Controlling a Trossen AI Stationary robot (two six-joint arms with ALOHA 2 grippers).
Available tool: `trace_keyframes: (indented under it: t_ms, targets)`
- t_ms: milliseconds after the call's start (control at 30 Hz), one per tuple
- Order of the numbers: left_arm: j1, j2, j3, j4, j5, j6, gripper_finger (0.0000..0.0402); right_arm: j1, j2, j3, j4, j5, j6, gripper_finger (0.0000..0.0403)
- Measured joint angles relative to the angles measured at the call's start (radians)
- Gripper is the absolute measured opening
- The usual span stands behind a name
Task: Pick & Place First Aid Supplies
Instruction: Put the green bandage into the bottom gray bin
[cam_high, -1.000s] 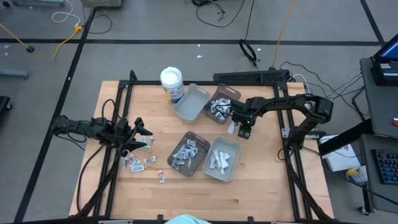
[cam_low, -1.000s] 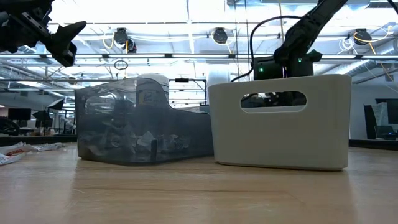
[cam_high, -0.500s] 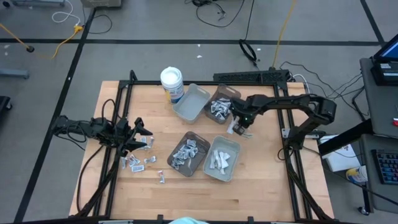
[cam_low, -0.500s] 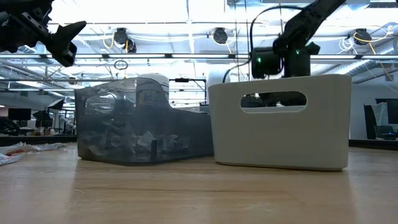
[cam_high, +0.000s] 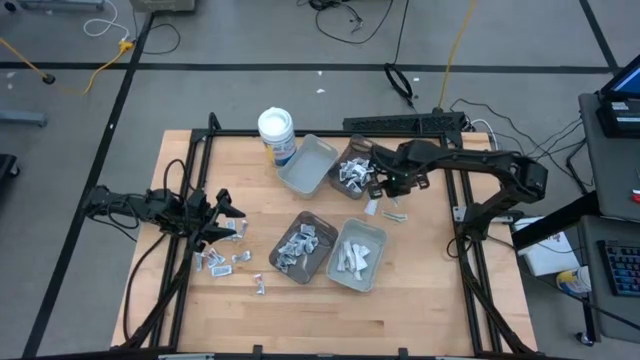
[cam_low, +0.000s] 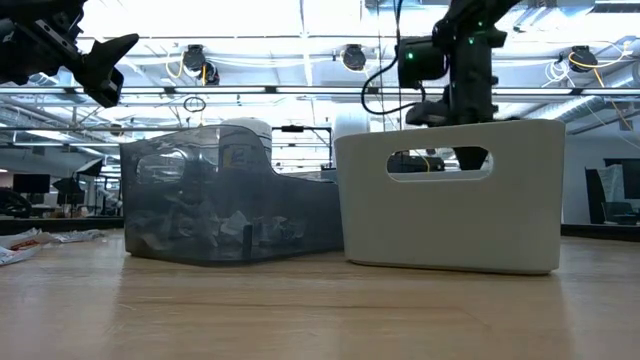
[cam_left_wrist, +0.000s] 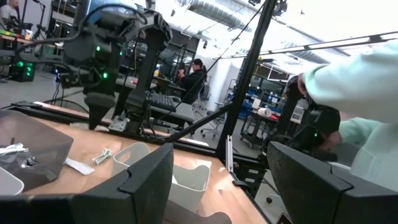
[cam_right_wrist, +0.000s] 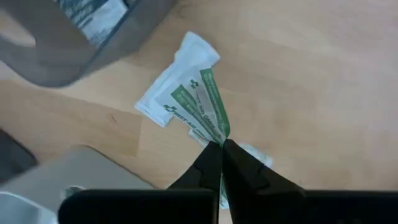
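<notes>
A pale wooden surface (cam_high: 300, 305) inside a black frame carries 4 trays: a grey tray (cam_high: 308, 165) and a brown tray (cam_high: 354, 167) at the far side, a brown tray (cam_high: 303, 246) and a grey tray (cam_high: 357, 256) nearer. A white tub (cam_high: 277, 131) stands by the far grey tray. Loose packets (cam_high: 225, 258) are scattered at the left; 2 more packets (cam_high: 384, 211) lie between the right-hand trays.

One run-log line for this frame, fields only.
left gripper: open, waiting over loose packets | right gripper: shut on green-striped packet, above table beside brown tray
</notes>
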Motion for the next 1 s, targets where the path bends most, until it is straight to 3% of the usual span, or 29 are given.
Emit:
trace_keyframes:
  t_ms: [400,667,1000]
  targets:
    - [0.000,0.000,0.000,0.000,0.000,0.000,0.0267,0.050,-0.013,0.178,-0.201,0.002,0.278,0.0000]
    - [0.000,0.000,0.000,0.000,0.000,0.000,0.0267,0.224,-0.013,0.207,-0.185,0.006,0.428,0.0000]
    - [0.000,0.000,0.000,0.000,0.000,0.000,0.0267,0.461,0.047,0.208,-0.007,0.009,0.601,0.0000]
